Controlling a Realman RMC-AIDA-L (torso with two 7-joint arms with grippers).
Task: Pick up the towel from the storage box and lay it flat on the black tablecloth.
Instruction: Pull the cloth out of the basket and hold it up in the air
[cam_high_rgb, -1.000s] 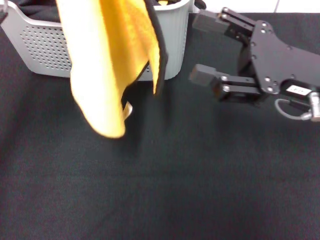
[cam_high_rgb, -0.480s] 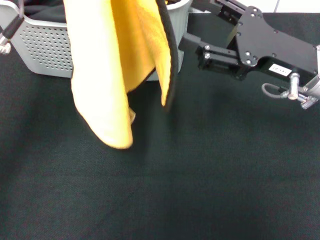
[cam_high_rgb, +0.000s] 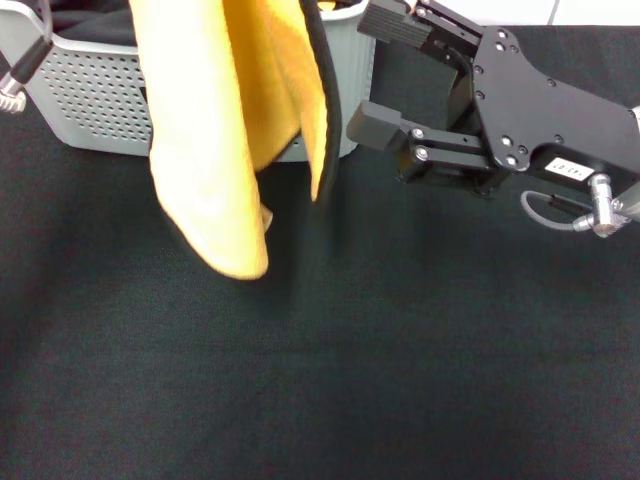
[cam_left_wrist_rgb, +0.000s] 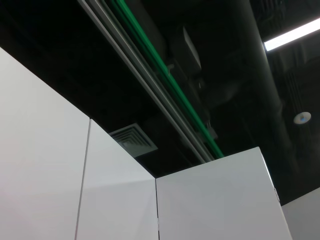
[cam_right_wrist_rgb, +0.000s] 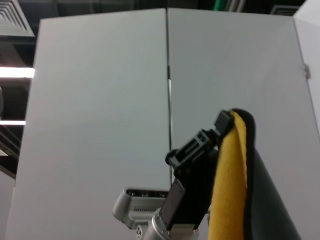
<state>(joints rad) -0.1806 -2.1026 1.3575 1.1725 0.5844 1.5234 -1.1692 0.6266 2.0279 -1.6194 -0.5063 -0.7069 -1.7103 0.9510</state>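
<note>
Black tablecloth (cam_high_rgb: 350, 380) covers the whole work surface in the head view, plain and flat. At its far edge stands the storage box (cam_high_rgb: 90, 100), a light grey perforated basket whose top is cut off by the frame; its middle is hidden behind the towel (cam_high_rgb: 215, 150). That towel hangs in vertical folds in front of the box, yellow-orange with a black edge on its right side, its lowest corner just above or barely at the cloth, which of the two cannot be told. Where it is held lies above the frame in the head view. The right wrist view shows the left gripper (cam_right_wrist_rgb: 220, 131) far off against white wall panels, its fingers closed on the towel's top edge, the cloth falling from it. The right gripper (cam_high_rgb: 372, 75) sits just right of the towel, beside the box's corner, its two fingers spread wide apart and holding nothing, the nearer fingertip close to the towel's black edge without clearly touching it.
</note>
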